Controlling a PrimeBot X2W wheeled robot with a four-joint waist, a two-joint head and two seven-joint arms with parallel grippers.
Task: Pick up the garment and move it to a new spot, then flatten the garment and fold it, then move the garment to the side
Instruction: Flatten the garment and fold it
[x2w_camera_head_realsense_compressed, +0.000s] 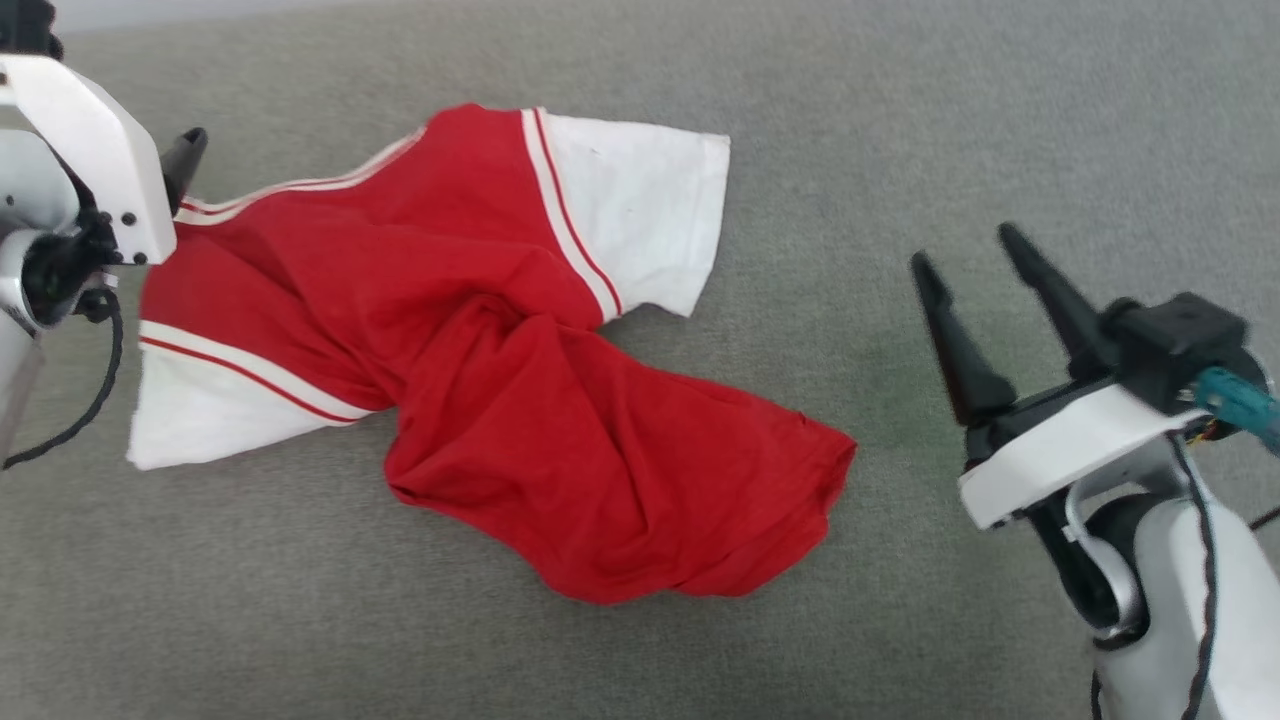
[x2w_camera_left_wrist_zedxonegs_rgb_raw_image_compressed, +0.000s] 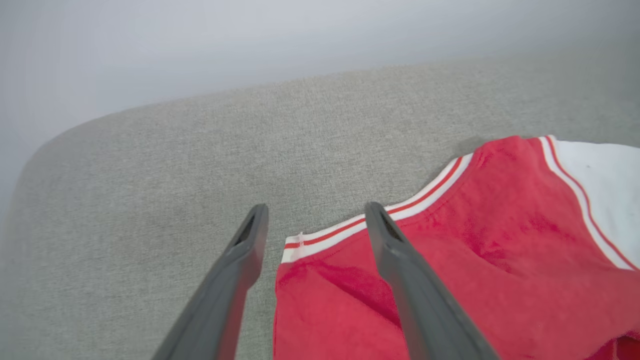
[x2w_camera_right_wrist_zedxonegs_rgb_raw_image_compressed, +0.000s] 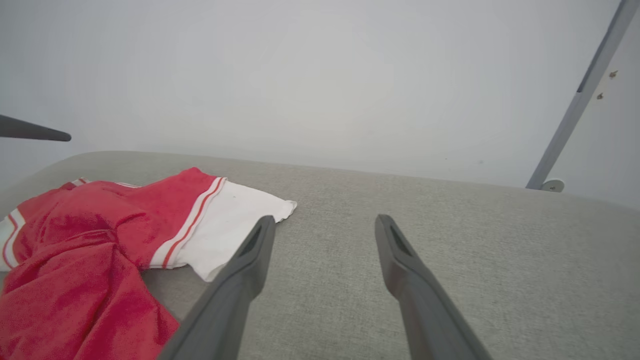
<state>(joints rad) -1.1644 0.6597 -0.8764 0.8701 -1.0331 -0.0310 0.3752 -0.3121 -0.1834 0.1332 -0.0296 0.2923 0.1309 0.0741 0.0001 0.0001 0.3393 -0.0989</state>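
- The garment (x2w_camera_head_realsense_compressed: 480, 330) lies crumpled on the grey fabric surface (x2w_camera_head_realsense_compressed: 900, 120).
- The left tool (x2w_camera_left_wrist_zedxonegs_rgb_raw_image_compressed: 315, 216) is spread at its striped collar edge and holds nothing.
- The right tool (x2w_camera_head_realsense_compressed: 960, 248) is spread and empty, apart from the garment.

Grey fabric surface (x2w_camera_head_realsense_compressed: 1000, 110); crumpled garment (x2w_camera_head_realsense_compressed: 500, 380) lying on it
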